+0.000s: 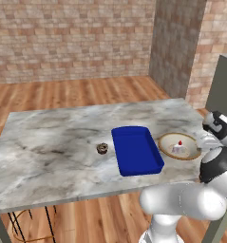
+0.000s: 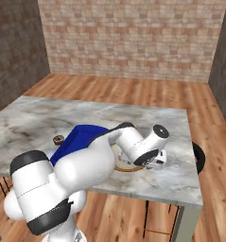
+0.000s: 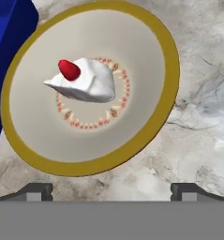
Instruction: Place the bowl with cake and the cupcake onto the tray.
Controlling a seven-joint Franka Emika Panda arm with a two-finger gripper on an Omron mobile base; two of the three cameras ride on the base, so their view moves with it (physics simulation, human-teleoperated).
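- Left base view: I see the tray (image 1: 136, 149) lying bare on the marble counter (image 1: 48, 137). The cupcake (image 1: 102, 148) sits just beside it at 9 o'clock, and the bowl with cake (image 1: 179, 145) just beside it at 3 o'clock. Nothing is on the tray, so both placements remain.
- Right base view: my arm reaches over the bowl's side of the tray; the bowl's rim (image 2: 126, 168) peeks out beneath the hand.
- Hand view: the gripper (image 3: 111, 191) hangs above the bowl, rim at 12 o'clock from the fingertips (image 3: 38, 191). Tips spread wide, gripping nothing. I judge the bowl grasp comes first.
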